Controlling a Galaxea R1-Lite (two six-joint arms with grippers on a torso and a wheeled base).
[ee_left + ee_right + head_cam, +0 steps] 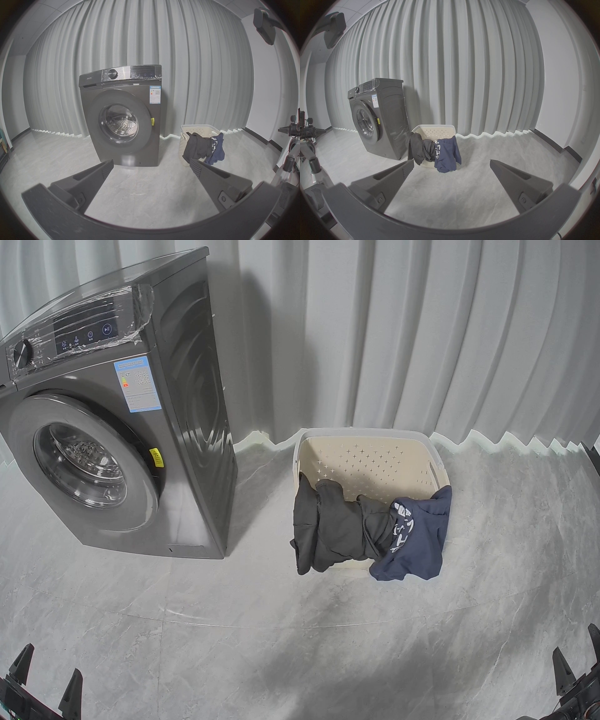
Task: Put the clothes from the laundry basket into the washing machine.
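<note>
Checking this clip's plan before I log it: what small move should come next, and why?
Probably move both grippers toward the laundry basket to get the clothes. The dark grey garment and navy garment lie draped over the laundry basket rim, and both grippers are open, empty and far from everything.

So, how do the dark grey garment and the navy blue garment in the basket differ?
The dark grey garment is plain; the navy blue garment carries a white print. The dark grey garment lies on the side of the laundry basket nearer the washing machine, the navy blue garment on the other side. Both hang over its front rim.
</note>
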